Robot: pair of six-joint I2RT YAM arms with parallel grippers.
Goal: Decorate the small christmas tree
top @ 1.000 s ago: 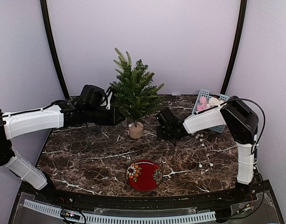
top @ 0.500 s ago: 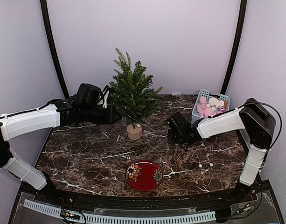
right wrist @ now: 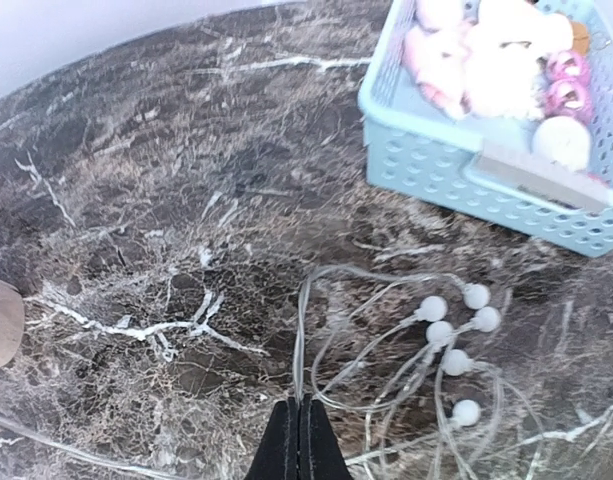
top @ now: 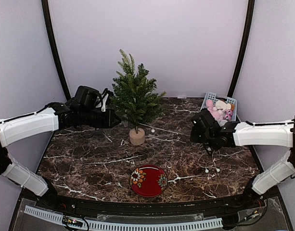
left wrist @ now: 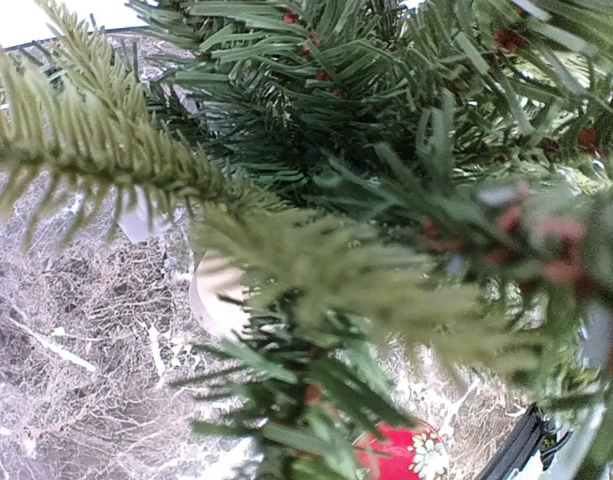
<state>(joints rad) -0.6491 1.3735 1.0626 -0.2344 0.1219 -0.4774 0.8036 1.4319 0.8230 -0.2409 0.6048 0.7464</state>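
- Since the earlier view, my right arm has swung away from the tree [top: 135, 98] out toward 3 o'clock. Its end effector [right wrist: 297, 410] has gone from partly apart to pinched together. The tree has also slid a little toward 9 o'clock.
- The tree stands upright on its wooden stump [top: 136, 136] at about 12 o'clock on the worktop [top: 89, 159], slightly left of centre.
- The right end effector is clamped on the thin clear wire of the bead string [right wrist: 441, 335]. I judge the pull-back is meant to draw a strand taut between the tree and this side, since a fine line runs from the lower branches toward 3 o'clock.
- The left end effector [top: 111, 118] is closed and pushed into the branches at the tree's 9 o'clock side, probably to steady it against that pull. My wrist view shows mostly needles, so I can't tell what it grips.
- The blue basket [right wrist: 456, 175] of pink and white ornaments sits at 2 o'clock, near the right arm.
- The red plate [top: 148, 181] lies at 6 o'clock, well apart from everything.
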